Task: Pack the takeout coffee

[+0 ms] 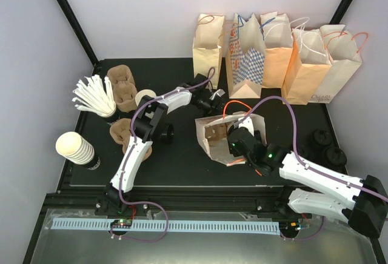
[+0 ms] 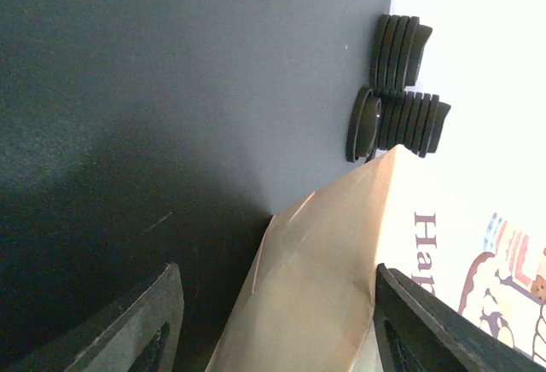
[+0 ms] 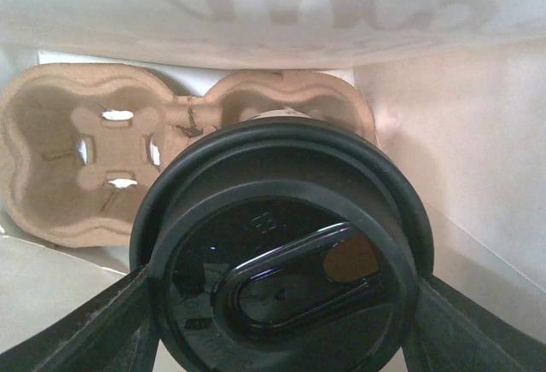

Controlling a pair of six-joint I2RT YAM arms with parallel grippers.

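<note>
Now inside bag with carrier: takeout coffee in clasp of right gripper; left gripper agape.

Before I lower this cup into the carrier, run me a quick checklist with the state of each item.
1. Right jaws clamped on the takeout coffee cup with round black plastic lid: ok.
2. Brown moulded-pulp carrier lying inside the paper bag: ok.
3. Carrier's left pocket empty: ok.
4. Cup centred over the right pocket: cannot tell, the lid hides it.
5. Left jaws gripping the bag's edge: not ok, gap on one side.
</note>
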